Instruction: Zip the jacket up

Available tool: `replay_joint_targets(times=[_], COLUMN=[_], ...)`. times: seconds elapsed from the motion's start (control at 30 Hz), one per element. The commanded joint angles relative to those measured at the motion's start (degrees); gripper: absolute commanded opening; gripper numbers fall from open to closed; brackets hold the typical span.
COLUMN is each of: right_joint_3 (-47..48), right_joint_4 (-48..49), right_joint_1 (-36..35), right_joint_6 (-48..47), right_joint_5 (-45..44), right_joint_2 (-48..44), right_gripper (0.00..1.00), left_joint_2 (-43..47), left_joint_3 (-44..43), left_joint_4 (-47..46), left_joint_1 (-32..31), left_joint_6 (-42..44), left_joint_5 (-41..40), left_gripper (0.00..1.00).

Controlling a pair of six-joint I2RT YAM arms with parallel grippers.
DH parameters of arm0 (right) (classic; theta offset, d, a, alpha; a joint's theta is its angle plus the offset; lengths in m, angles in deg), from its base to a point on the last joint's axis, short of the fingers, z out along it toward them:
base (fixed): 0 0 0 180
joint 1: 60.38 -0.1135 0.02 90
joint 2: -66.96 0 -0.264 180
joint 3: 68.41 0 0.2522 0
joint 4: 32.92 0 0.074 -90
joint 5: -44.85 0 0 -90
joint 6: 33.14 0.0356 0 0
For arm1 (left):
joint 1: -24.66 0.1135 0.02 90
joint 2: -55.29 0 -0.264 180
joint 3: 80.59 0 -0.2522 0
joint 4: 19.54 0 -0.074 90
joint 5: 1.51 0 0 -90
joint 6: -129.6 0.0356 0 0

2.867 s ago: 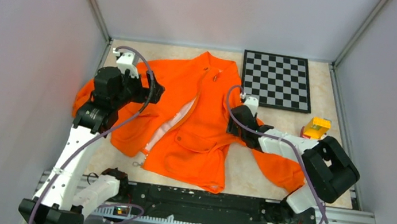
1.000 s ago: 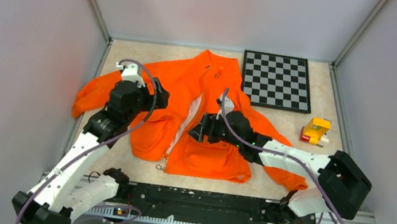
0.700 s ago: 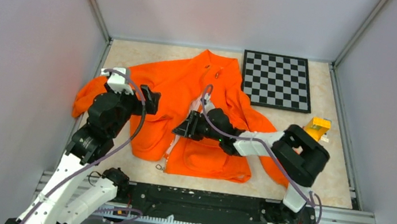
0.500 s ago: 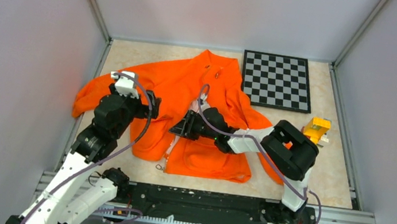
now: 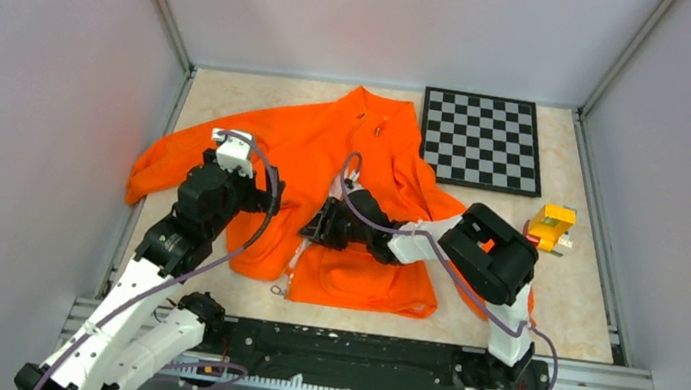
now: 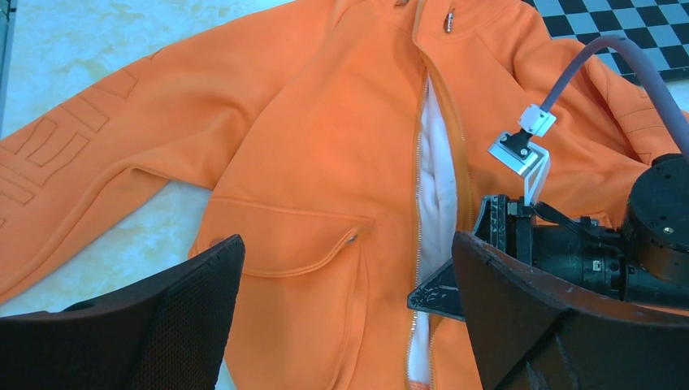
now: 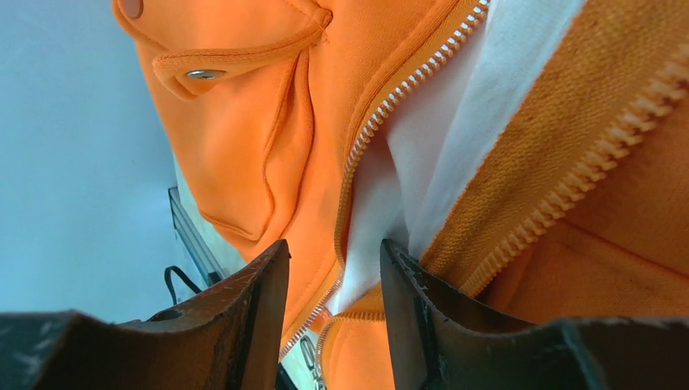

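The orange jacket point(image 5: 318, 141) lies flat with its front unzipped, white lining showing along the gap point(image 6: 439, 195). My right gripper point(image 5: 314, 225) rests low on that gap, jaws partly apart. In the right wrist view the gripper point(image 7: 333, 301) shows the left zipper teeth point(image 7: 382, 114), the lining and the bottom hem in the space between its fingers, nothing pinched. A zipper pull ring point(image 5: 278, 292) lies on the table at the hem. My left gripper point(image 5: 267, 193) hovers wide open over the left panel and its flap pocket point(image 6: 284, 236), with its midpoint point(image 6: 349, 317) above bare fabric.
A chessboard point(image 5: 482, 140) lies at the back right, touching the jacket's shoulder. A yellow and red toy block point(image 5: 549, 225) sits near the right wall. The right arm's folded elbow point(image 5: 491, 249) rises over the right sleeve. A black rail point(image 5: 352, 347) runs along the near edge.
My right gripper slid left onto the zipper gap and narrowed its jaws, with its elbow folding inward. The left arm shifted slightly over the left panel, still open.
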Motion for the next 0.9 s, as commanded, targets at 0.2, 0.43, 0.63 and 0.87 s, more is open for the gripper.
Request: replay_joint_targets(times=[0.2,0.43,0.63,0.87], right_joint_3=[4.2,4.8,5.1,6.0], right_joint_4=[3.0,3.0,2.8,3.9], right_joint_1=[1.7,1.8,1.7,1.6], right_joint_6=[-1.2,-4.8,-6.1,-8.6], right_joint_5=[0.7,-0.5,0.1,2.0], right_joint_2=[2.9,1.8,1.4,1.3], right_gripper=[0.32,0.16,0.10,0.15], left_joint_2=[0.7,-0.3,-1.0,-1.6], left_joint_3=[0.3,0.2,0.2,0.3], left_joint_4=[-3.1,-3.0,-2.7,-3.0], left_joint_1=[0.1,0.2,0.3,0.3], left_joint_6=[1.3,1.7,1.7,2.1], left_joint_5=[1.3,2.1,1.9,2.4], left_gripper=[0.99,0.99,0.99,0.99])
